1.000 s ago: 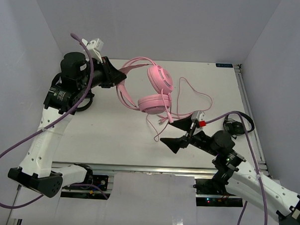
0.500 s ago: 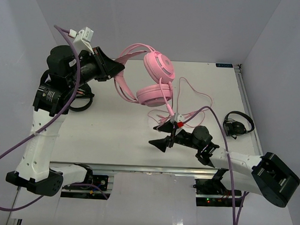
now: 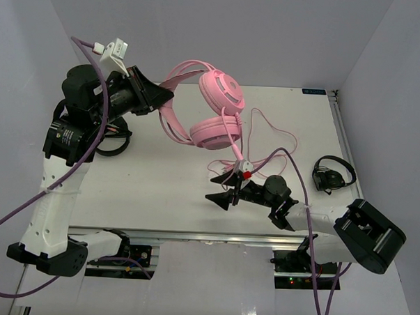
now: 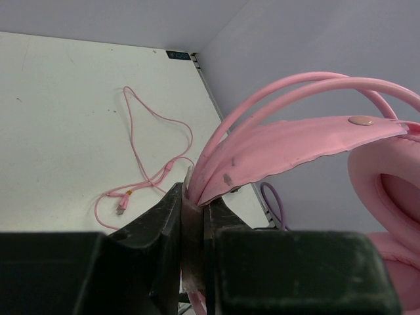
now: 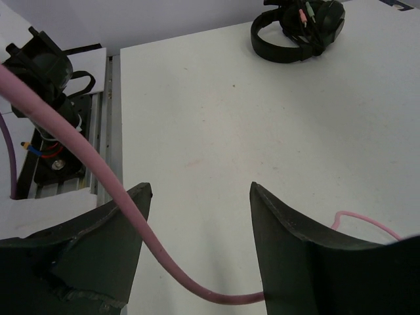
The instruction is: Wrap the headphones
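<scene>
The pink headphones (image 3: pixel 215 109) hang in the air above the table's back middle. My left gripper (image 3: pixel 159 99) is shut on their pink headband (image 4: pixel 295 141), pinched between the fingertips (image 4: pixel 195 203). An ear cup (image 4: pixel 387 184) shows at the right of the left wrist view. The thin pink cable (image 3: pixel 233 141) drops from the lower ear cup to the table and loops there (image 4: pixel 151 151). My right gripper (image 3: pixel 224 189) is open low over the table's front middle. The cable (image 5: pixel 131 223) runs slack between its spread fingers (image 5: pixel 200 187), unpinched.
A small black headset (image 3: pixel 331 175) lies at the table's right edge. Another black headset (image 3: pixel 113 136) lies behind the left arm. White walls close in at the back and sides. A purple robot cable (image 3: pixel 311 232) trails over the front edge.
</scene>
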